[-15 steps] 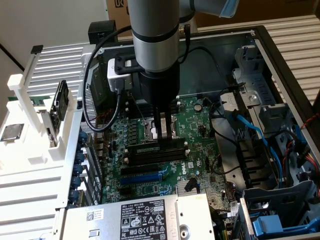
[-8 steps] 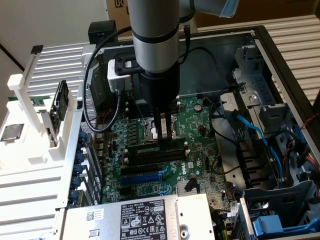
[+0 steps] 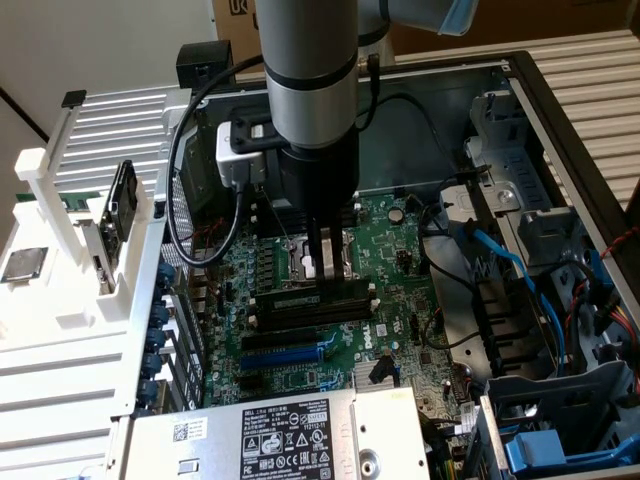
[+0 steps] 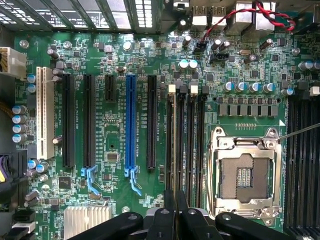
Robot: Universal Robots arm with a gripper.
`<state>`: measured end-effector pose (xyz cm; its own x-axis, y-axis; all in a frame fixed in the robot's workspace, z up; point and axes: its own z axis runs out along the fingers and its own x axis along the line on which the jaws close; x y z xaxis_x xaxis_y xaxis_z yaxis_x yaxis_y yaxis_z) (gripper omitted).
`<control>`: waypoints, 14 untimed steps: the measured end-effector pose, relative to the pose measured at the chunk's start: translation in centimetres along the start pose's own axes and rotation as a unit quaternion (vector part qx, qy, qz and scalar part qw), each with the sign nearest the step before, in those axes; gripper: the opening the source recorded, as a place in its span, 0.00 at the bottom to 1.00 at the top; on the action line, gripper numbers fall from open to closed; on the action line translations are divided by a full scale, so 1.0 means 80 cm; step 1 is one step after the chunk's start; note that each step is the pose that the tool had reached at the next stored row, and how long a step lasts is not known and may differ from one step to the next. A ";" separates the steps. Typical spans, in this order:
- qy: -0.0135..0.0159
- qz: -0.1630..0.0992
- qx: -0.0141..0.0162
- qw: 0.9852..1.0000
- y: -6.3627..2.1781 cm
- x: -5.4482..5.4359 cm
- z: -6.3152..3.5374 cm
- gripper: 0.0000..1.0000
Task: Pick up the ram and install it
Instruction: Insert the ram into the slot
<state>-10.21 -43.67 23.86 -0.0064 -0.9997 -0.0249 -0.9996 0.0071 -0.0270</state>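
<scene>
The long blue plastic expansion slot (image 4: 131, 125) lies off to one side of your pincer (image 4: 173, 199). The pincer looks clenched on the thin green ram stick (image 4: 173, 142), which stands on edge directly beneath it among the long black memory slots (image 4: 196, 140). The metal-framed square processor socket (image 4: 245, 175) sits just beside it. By my judgement you're seating the ram, which calls for a square, straight press until the white end clips (image 4: 172, 89) catch.
</scene>
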 end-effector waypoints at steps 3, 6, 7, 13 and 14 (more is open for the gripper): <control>0.000 0.000 0.000 1.000 0.000 0.000 0.001 0.12; 0.000 0.000 0.001 1.000 0.000 0.000 0.004 0.12; 0.000 0.000 0.001 1.000 0.000 0.000 0.004 0.12; 0.000 0.000 0.002 1.000 0.001 0.000 0.005 0.12; 0.000 0.000 0.002 1.000 0.001 0.000 0.005 0.12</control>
<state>-10.30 -43.67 23.46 -0.0062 -0.9997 -0.0240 -0.9995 0.0069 -0.0302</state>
